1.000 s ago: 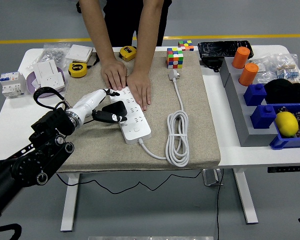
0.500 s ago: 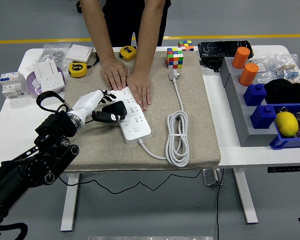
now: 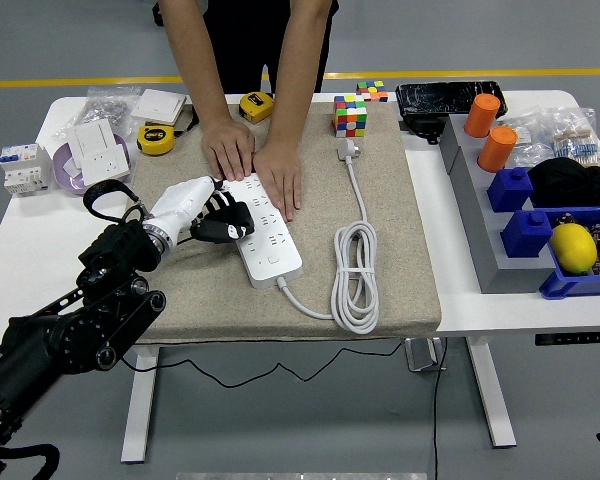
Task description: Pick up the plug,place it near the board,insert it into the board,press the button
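A lab or test workshop. A white height-adjustable table [image 3: 20, 250] stands on a grey floor crossed by a yellow line [image 3: 70, 82]. Well to the right of the robot's left hand [image 3: 195, 208] sit blue bins [image 3: 560, 285]; behind the hand lie tape measures [image 3: 156, 139] and wall sockets [image 3: 98, 140].

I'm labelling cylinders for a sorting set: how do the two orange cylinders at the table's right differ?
The far orange cylinder stands closer to the table's back edge, beside the black tray; the near orange cylinder stands closer to the blue blocks. The far one sits slightly left of the near one. Both are upright, orange, and look similar in size.
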